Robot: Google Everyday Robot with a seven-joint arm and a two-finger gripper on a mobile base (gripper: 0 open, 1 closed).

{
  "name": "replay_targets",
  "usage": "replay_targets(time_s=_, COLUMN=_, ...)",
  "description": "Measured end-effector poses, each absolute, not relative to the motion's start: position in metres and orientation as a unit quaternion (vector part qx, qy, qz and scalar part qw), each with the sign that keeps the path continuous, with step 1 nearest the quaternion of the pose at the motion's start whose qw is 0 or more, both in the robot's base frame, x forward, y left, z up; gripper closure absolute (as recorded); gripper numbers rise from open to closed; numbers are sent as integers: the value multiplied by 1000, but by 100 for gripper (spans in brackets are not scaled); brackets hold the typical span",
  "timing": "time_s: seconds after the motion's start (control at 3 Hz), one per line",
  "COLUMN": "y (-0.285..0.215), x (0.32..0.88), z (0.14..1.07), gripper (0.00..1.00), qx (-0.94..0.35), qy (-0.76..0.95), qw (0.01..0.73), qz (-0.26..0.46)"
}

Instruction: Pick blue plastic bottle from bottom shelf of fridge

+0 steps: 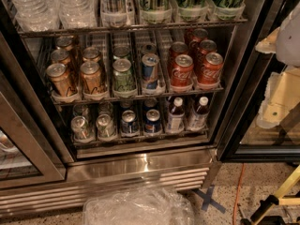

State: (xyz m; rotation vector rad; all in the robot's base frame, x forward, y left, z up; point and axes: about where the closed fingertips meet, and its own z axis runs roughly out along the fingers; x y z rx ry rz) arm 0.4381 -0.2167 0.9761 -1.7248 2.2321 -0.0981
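Observation:
The fridge (140, 165) stands open in front of me. Its bottom shelf (140, 136) holds several silver and blue cans on the left and two small bottles on the right. Both bottles have a white cap, a dark neck and a pale label. The blue plastic bottle (175, 115) stands upright at the front of its lane, with the second bottle (198, 113) just to its right. My gripper (275, 102) shows as cream-coloured parts at the right edge, outside the fridge opening and well right of the bottles, touching nothing on the shelf.
The shelf above holds gold, green, blue and red cans (180, 71). A glass door (23, 158) is shut at the left and a dark door frame (243, 102) stands at the right. A clear plastic bag (138, 207), blue tape cross (209, 199), orange cable (236, 191) and yellow-black bar (276, 200) lie on the floor.

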Motion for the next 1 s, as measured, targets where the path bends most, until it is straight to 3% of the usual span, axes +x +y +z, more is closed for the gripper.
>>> replay_targets(time_s=1.0, y=-214, x=430, z=941, gripper=0, qx=-588, qy=793, qw=160, qz=-14)
